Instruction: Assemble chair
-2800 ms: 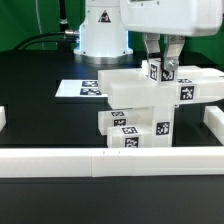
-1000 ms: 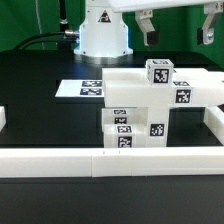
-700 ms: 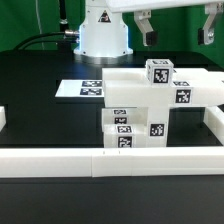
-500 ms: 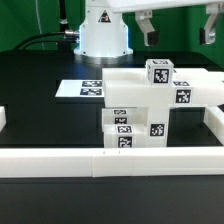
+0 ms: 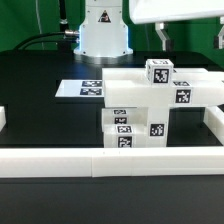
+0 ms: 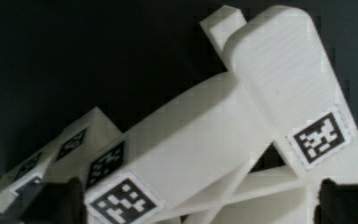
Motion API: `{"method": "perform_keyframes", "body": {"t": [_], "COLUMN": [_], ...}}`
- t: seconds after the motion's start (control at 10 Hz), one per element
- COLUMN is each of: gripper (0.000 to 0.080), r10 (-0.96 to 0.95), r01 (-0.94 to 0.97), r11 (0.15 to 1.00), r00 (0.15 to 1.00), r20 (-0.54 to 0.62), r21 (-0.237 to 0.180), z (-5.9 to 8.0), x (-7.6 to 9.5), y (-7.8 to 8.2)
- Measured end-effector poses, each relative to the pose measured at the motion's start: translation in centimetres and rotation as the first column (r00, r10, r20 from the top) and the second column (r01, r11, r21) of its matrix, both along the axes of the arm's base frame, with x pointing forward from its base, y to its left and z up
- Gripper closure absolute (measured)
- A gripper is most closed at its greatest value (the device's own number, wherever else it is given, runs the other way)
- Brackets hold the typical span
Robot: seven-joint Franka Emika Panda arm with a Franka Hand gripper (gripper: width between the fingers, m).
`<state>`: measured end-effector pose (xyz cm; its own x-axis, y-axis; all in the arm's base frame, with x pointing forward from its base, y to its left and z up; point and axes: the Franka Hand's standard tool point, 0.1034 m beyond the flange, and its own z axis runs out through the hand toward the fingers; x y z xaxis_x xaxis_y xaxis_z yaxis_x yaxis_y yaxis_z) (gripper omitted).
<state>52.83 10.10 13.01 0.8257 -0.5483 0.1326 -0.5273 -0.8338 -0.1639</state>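
Observation:
The chair stands in the middle of the black table as a stack of glossy white tagged parts. A wide flat panel lies across lower blocks, and a small tagged block sits on top. My gripper hangs open above and to the exterior view's right of that block, touching nothing. One dark finger shows clearly; the other sits at the frame's edge. In the wrist view the chair lies well below my open gripper, with the dark fingertips wide apart and nothing held.
The marker board lies flat behind the chair toward the exterior view's left. White border rails run along the front, the left and the right. The robot base stands at the back.
The gripper, earlier down around the small top block, stood raised and open a second ago and has now shifted toward the exterior view's right. The chair parts have shifted slightly.

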Motion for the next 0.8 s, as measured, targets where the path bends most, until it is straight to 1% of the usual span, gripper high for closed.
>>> {"method": "perform_keyframes", "body": {"t": [0.2,0.3,0.4,0.5,0.6,0.8], "gripper": [0.0151,0.0151,0.0151,0.0151,0.0151,0.0151], "r10": [0.023,0.068,0.300,0.418,0.500,0.556], "r01": [-0.023,-0.068,-0.295,-0.407,-0.484,-0.539], "r11": [1.000,0.998,0.950,0.902,0.857,0.820], "r00": [1.000,0.998,0.953,0.907,0.864,0.830], "r20": [0.000,0.004,0.047,0.054,0.060,0.045], "r21": [-0.005,-0.016,-0.099,-0.141,-0.177,-0.191], "z": [-0.1,-0.1,-0.3,-0.9,-1.3,-1.3], "x": [-0.1,-0.1,-0.8,-1.9,-2.6,-2.6], "y": [0.0,0.0,0.6,0.7,0.6,0.5]}}
